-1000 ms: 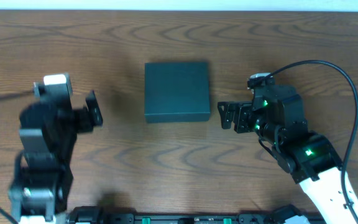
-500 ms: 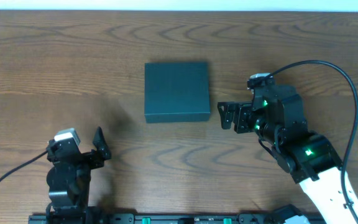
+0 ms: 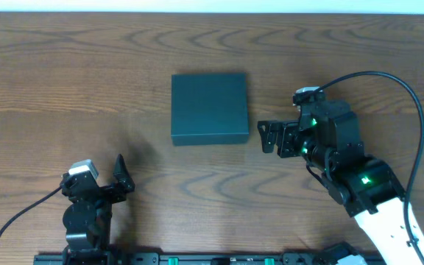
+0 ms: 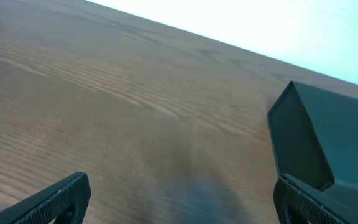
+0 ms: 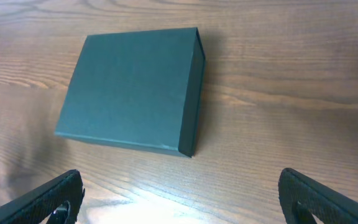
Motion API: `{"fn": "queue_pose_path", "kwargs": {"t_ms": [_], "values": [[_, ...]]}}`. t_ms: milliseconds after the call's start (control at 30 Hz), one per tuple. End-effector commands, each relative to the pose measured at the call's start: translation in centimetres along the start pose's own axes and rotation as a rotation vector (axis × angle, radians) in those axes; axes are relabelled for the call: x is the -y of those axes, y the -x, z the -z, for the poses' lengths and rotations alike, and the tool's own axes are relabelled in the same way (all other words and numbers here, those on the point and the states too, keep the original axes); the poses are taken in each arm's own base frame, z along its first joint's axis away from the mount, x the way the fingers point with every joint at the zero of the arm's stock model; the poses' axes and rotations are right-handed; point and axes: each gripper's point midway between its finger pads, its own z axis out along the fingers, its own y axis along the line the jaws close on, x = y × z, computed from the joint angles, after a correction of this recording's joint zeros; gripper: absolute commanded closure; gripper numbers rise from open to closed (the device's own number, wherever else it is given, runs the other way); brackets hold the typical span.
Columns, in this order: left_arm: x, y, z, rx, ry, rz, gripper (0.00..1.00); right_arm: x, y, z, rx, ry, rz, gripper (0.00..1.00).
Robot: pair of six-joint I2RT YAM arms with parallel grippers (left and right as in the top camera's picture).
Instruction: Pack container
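The container (image 3: 209,107) is a square, shallow, dark teal-black box with its lid shut, lying flat at the middle of the wooden table. It also shows in the right wrist view (image 5: 132,90) and at the right edge of the left wrist view (image 4: 328,140). My right gripper (image 3: 269,136) is open and empty, just right of the box's right side, apart from it. My left gripper (image 3: 122,177) is open and empty near the front left of the table, well away from the box.
The wooden table (image 3: 72,66) has a pale strip along its far edge. A black cable (image 3: 411,96) loops over the table at the right. A dark rail (image 3: 219,259) runs along the front edge.
My left arm has pulled back from beside the box's left to the front left of the table. The right arm and the box have not moved.
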Motion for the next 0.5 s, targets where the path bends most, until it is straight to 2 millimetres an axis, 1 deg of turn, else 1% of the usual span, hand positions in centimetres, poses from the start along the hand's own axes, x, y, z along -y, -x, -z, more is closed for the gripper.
{"fn": "queue_pose_path", "kwargs": {"t_ms": [0, 467], "values": [[-0.83, -0.64, -0.28, -0.001, 0.037, 0.013, 0.05, 0.28, 0.08, 0.05, 0.006, -0.009, 0.008, 0.01], [-0.74, -0.65, -0.27, -0.001, 0.032, 0.005, 0.05, 0.27, 0.07, 0.05, 0.006, -0.009, 0.008, 0.01]]}}
